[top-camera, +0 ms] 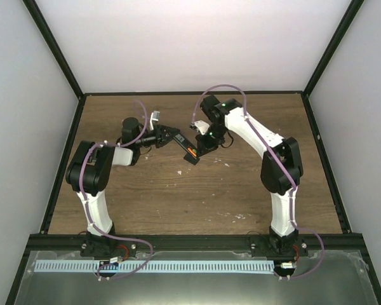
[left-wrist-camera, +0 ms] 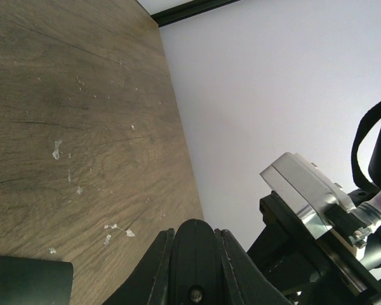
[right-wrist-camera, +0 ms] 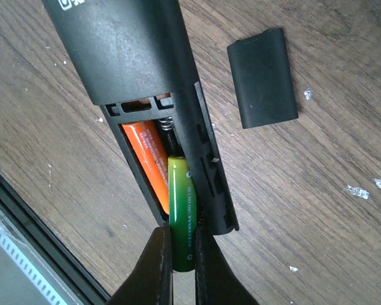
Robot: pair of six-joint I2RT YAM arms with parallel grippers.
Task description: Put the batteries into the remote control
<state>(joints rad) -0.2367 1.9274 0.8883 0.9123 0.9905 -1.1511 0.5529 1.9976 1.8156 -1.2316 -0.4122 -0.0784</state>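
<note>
Left tool (left-wrist-camera: 195, 260) pinching end of slim black plastic remote control (right-wrist-camera: 127, 51), bracing it over wooden surface (right-wrist-camera: 317, 190). Right tool (right-wrist-camera: 181, 267) pinching small green-ended cylindrical battery (right-wrist-camera: 181, 216), angled into free slot beside seated orange battery (right-wrist-camera: 147, 155).

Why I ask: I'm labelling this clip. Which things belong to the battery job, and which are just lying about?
In the job: remote control; seated battery; second battery, pinched by the right hand; left hand gripping the remote.
Lying about: black cover piece; pale wood chips.
</note>
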